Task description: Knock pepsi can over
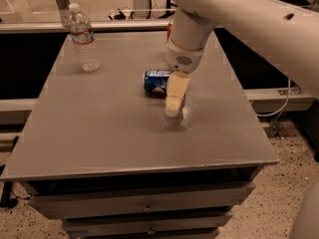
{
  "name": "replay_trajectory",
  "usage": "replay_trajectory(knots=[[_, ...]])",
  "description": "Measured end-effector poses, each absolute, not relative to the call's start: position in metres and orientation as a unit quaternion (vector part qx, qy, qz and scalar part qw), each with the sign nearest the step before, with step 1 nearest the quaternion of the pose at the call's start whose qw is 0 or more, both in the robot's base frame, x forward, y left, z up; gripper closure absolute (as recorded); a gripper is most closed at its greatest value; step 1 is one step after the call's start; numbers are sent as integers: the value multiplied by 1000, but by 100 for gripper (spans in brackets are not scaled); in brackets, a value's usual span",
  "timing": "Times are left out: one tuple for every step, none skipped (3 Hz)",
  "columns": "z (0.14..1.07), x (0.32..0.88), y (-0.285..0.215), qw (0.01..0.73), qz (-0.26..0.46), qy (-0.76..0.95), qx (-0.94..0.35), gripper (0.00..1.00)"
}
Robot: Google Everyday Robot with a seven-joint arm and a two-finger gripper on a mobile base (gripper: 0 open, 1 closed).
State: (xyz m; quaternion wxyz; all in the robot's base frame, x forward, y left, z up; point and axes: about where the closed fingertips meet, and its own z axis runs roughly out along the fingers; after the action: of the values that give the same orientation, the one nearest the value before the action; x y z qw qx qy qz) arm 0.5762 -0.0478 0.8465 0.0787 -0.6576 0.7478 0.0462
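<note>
The pepsi can (156, 81) is dark blue with a silver end and lies on its side near the middle of the grey table (99, 128). My gripper (174, 108) hangs from the white arm just right of and in front of the can, its cream fingers (176, 92) pointing down at the tabletop. The fingers stand close to the can's right end, and they hold nothing.
A clear plastic water bottle (84, 39) stands upright at the table's back left. The table has drawers below its front edge (144, 208). A rail and dark gaps run along the back and both sides.
</note>
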Motion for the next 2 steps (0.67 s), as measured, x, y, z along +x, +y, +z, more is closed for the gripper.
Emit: replay_trajectory(knots=[[866, 575, -68, 130, 37, 782, -608, 0], [890, 556, -92, 207, 42, 809, -549, 0]])
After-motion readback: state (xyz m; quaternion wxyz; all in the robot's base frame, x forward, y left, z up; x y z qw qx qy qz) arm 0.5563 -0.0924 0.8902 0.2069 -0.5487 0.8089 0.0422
